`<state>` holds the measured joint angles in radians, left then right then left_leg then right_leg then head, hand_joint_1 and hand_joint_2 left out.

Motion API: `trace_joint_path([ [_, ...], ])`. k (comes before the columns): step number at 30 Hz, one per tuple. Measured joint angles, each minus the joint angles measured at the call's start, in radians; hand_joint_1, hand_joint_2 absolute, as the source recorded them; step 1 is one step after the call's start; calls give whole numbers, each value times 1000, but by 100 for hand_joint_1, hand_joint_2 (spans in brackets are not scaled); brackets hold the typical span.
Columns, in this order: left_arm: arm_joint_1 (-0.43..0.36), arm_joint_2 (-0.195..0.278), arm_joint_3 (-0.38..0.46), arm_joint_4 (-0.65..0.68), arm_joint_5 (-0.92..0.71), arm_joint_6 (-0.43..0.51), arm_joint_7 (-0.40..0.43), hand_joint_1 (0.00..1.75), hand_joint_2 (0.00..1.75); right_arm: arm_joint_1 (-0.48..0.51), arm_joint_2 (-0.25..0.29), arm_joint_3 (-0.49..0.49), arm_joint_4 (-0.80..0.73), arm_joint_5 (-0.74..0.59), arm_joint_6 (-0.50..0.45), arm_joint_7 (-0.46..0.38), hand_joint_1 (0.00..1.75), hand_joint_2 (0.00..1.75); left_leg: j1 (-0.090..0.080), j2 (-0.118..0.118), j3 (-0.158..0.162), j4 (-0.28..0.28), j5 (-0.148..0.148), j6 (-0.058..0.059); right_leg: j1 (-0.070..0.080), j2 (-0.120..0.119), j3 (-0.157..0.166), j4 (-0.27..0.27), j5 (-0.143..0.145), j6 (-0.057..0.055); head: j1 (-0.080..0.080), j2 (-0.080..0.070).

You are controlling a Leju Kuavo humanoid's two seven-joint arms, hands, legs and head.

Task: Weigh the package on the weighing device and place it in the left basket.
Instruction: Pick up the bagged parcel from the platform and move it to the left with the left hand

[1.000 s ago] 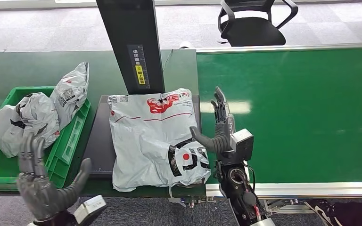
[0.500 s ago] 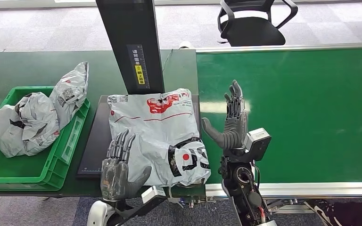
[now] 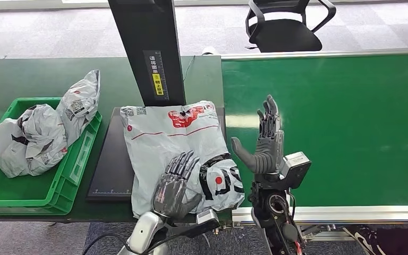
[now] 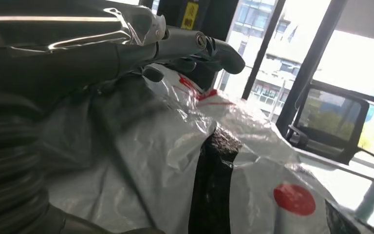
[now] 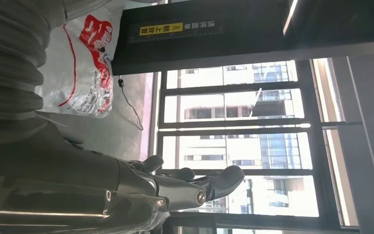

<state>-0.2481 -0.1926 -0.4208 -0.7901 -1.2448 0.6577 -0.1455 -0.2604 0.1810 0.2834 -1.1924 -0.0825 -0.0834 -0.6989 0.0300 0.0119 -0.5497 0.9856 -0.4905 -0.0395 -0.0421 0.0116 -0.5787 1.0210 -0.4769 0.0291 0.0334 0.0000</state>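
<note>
A large grey plastic package (image 3: pixel 178 149) with red and black print lies on the black weighing plate (image 3: pixel 111 170) below a black post. My left hand (image 3: pixel 174 186) rests on the package's near edge, fingers spread over the crinkled plastic (image 4: pixel 175 146). My right hand (image 3: pixel 265 143) stands open and upright over the green belt, just right of the package and apart from it; the package's red-printed end (image 5: pixel 85 63) lies beyond it. The green basket (image 3: pixel 58 191) sits at the left.
Two crumpled grey bags (image 3: pixel 37 133) lie in the green basket. The black scanner post (image 3: pixel 149 50) rises behind the weighing plate. A wide green conveyor belt (image 3: pixel 345 127) stretches to the right, and a black office chair (image 3: pixel 284 24) stands beyond it.
My left hand has swung in from the near left onto the package's front edge. My right hand has drifted right and away from the package, staying open.
</note>
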Motion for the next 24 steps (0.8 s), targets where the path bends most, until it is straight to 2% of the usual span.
trace_joint_path([
  [7,-120,-22,-12,203,21,4,-8,3,175,43,-4,0,-41,8,2,0,0,175,0,-1,0,0,0,0,0,-1,2,0,0,0,0,0],
  [8,-136,-25,-12,224,23,2,-10,21,175,48,-5,0,-46,7,1,0,0,175,0,-1,0,0,0,0,0,-1,2,0,0,0,0,0],
  [11,-168,-35,-12,273,28,-4,-16,128,175,60,-10,0,-57,1,1,0,0,175,0,-1,2,0,0,0,0,-1,4,0,0,0,0,0],
  [12,-174,-37,-12,287,29,-6,-17,150,175,63,-12,0,-59,-1,2,0,0,175,0,-1,2,0,0,1,0,-1,4,0,0,0,0,0],
  [14,-184,-39,-12,311,31,-4,-17,160,175,68,-16,0,-61,-4,4,0,0,175,0,-1,2,0,1,1,0,-1,4,0,1,1,0,0],
  [19,-194,-41,-11,339,20,25,-14,164,175,77,-22,0,-63,-6,10,0,0,175,0,-1,2,0,1,1,0,0,4,0,1,1,0,0],
  [24,-166,-36,29,251,-64,37,-26,164,175,79,-24,-1,-63,-5,10,0,0,175,0,-1,2,0,1,1,0,0,3,0,1,1,0,0],
])
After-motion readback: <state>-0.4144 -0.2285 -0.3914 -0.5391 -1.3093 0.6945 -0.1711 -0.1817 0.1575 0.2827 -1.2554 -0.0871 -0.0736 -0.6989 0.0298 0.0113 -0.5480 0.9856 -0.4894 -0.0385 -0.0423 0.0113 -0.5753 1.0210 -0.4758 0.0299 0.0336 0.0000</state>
